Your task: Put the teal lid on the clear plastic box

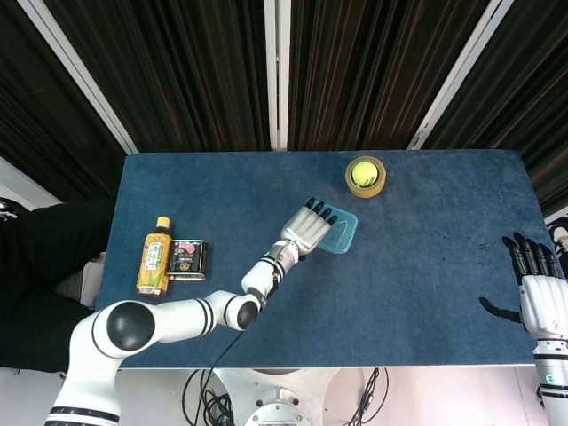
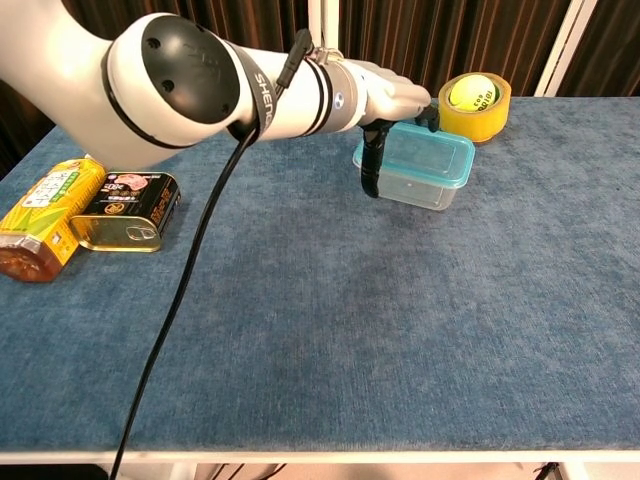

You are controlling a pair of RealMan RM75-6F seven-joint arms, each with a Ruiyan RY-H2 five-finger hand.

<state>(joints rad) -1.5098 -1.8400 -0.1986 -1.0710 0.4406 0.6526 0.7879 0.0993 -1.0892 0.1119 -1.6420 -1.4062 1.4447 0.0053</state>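
Observation:
The teal lid [image 1: 343, 233] [image 2: 434, 152] lies flat on the clear plastic box [image 2: 424, 189] in the middle of the blue table. My left hand [image 1: 309, 227] [image 2: 385, 100] is at the box's left end, fingers stretched out over the lid's left edge and thumb hanging down beside the box wall. It holds nothing. My right hand [image 1: 537, 288] stays far off at the table's right edge with its fingers spread; only the head view shows it.
A yellow tape roll with a tennis ball inside [image 1: 365, 176] [image 2: 475, 97] stands behind the box. At the left side lie a drink bottle [image 1: 155, 257] [image 2: 40, 218] and a dark can [image 1: 187, 259] [image 2: 125, 210].

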